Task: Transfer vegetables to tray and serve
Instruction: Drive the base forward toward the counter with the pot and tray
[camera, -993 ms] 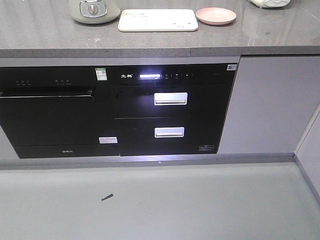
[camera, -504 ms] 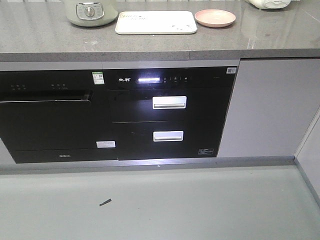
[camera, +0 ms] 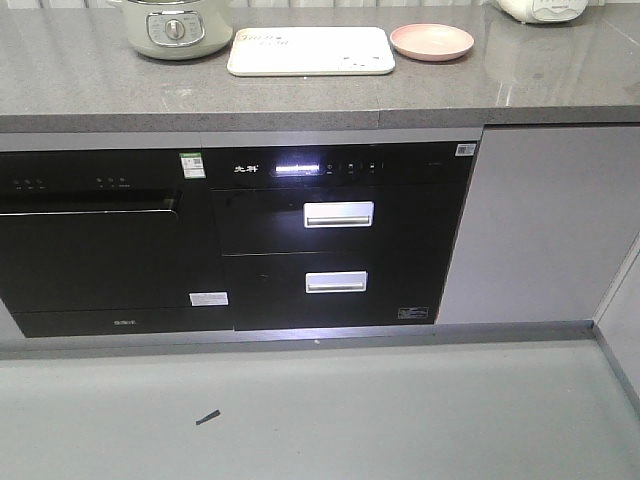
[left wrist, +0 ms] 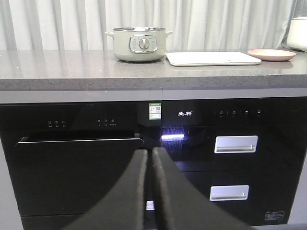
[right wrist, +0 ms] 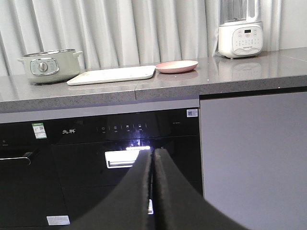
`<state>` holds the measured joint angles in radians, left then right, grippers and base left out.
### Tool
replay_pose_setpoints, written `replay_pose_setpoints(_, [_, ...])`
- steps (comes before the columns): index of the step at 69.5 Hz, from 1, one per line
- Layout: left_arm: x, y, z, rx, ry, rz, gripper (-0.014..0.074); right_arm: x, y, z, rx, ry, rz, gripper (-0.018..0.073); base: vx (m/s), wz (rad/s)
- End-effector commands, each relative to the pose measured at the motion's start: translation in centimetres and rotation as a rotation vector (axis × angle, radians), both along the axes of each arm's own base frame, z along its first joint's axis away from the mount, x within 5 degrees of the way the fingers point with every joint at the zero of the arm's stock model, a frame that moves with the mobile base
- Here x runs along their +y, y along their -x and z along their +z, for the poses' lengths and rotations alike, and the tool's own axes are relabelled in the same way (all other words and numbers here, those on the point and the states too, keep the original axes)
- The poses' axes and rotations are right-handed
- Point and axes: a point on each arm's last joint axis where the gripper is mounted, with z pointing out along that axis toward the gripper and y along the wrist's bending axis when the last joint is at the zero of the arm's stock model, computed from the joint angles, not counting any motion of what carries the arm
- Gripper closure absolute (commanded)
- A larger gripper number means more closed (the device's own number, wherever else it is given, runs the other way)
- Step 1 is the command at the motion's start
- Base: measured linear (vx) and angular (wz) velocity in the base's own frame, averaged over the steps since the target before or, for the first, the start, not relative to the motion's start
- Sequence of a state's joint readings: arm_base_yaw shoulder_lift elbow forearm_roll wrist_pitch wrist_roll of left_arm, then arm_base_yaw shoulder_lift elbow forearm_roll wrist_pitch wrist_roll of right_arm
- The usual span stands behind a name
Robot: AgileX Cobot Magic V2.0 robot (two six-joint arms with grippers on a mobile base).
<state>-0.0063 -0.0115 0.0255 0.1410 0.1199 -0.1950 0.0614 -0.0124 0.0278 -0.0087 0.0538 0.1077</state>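
Observation:
The cream-white tray [camera: 310, 50] lies flat on the grey counter between a pale green pot and a pink plate; it also shows in the left wrist view [left wrist: 212, 58] and the right wrist view [right wrist: 113, 75]. Nothing lies on it that I can see. The vegetables are out of view. My left gripper [left wrist: 149, 152] is shut with nothing between its dark fingers, held level above the height of the counter top, pointing forward. My right gripper [right wrist: 153, 153] is likewise shut and empty, also held level above that height.
A pale green pot [camera: 170, 28] stands left of the tray and a round pink plate [camera: 431, 41] right of it. A white blender base [right wrist: 240, 38] sits further right. Under the counter edge [camera: 300, 120] are black appliances with two silver drawer handles [camera: 338, 214]. A small dark scrap [camera: 208, 417] lies on the floor.
The front view has drifted: the counter, tray and appliances sit slightly lower in frame than a second ago, showing more countertop. Nothing on the counter has moved.

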Motion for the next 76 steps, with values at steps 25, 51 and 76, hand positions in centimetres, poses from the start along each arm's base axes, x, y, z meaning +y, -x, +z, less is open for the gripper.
replay_pose_setpoints(25, [-0.09,0.01,0.01,-0.066,0.003,-0.010,0.0602,-0.03,0.02,0.22,-0.071,0.006,-0.006,0.0562,0.08,0.00])
replay_pose_setpoints(51, [-0.09,0.01,0.01,-0.066,0.003,-0.010,0.0602,-0.03,0.02,0.22,-0.071,0.006,-0.006,0.0562,0.08,0.00])
replay_pose_setpoints(76, [-0.09,0.01,0.01,-0.066,0.003,-0.010,0.0602,-0.03,0.02,0.22,-0.071,0.006,-0.006,0.0562,0.09,0.00])
